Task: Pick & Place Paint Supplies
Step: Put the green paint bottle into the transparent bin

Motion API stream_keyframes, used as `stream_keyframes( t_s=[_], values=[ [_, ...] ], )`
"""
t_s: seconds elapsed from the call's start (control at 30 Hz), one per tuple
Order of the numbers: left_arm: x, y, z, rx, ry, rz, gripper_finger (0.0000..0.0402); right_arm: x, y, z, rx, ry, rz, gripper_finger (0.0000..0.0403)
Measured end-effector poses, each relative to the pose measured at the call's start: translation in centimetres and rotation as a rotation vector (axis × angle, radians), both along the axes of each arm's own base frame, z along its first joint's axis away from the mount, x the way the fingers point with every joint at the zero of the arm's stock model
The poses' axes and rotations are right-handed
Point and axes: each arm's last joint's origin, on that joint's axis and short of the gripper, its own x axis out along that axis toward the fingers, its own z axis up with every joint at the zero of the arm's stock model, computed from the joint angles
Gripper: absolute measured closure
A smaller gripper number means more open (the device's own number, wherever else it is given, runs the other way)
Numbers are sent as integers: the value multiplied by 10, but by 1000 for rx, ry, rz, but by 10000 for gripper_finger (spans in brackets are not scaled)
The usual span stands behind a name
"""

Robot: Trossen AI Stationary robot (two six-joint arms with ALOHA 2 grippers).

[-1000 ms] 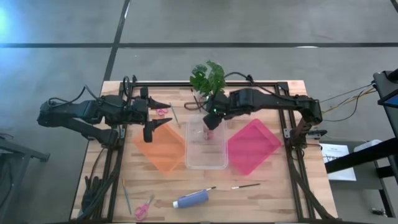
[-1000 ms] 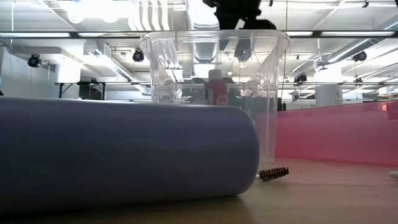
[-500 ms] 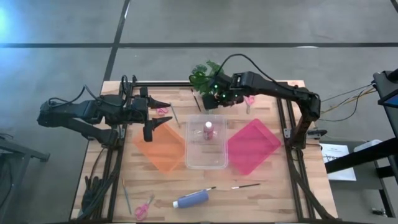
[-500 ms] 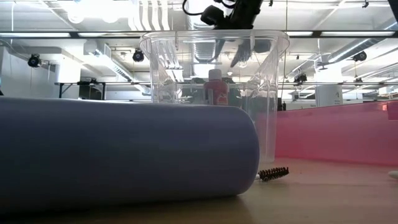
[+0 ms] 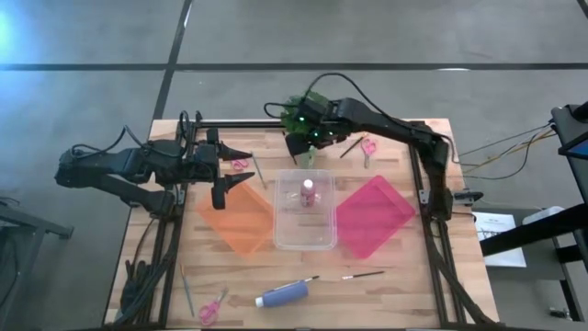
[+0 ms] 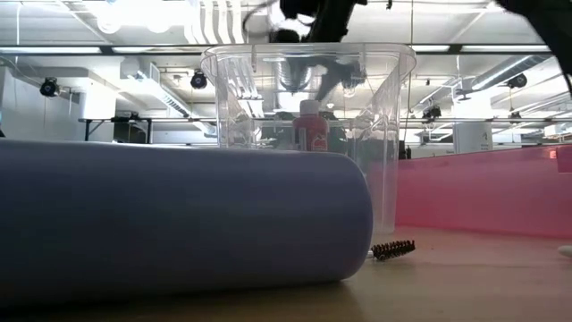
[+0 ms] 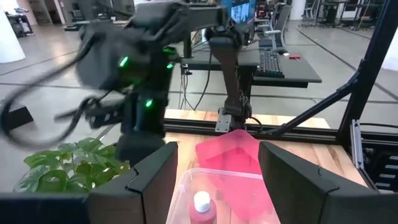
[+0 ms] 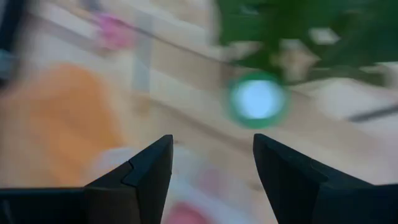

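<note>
We are looking at the green paint bottle (image 8: 257,99), standing on the tabletop (image 5: 395,267) just beside the leafy plant (image 5: 296,114), its white cap up. We judge it light, rigid and smooth, so we are favouring a hold across the body below the cap. The right gripper (image 5: 303,138) is hovering over it, fingers spread and empty. The pink paint bottle (image 5: 308,191) is standing in the clear bin (image 5: 303,241). The left gripper (image 5: 234,167) is waiting over the orange bin (image 5: 241,226), fingers spread.
</note>
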Motion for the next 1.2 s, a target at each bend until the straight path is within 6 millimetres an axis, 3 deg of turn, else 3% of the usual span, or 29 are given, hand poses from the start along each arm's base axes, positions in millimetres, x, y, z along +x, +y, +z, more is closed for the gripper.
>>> stream_keyframes(
  t_s=[0.2,0.3,0.5,1.2],
  values=[
    [0,0,0,-1,3,1,170,14,-8,3,-39,100,59,186],
    [0,0,0,13,7,-1,170,22,-12,-8,-29,104,62,186],
    [0,0,-1,16,11,-1,170,20,-18,-21,-17,193,51,186],
    [0,0,-1,12,14,-1,170,27,-28,-36,-37,213,68,186]
  ],
)
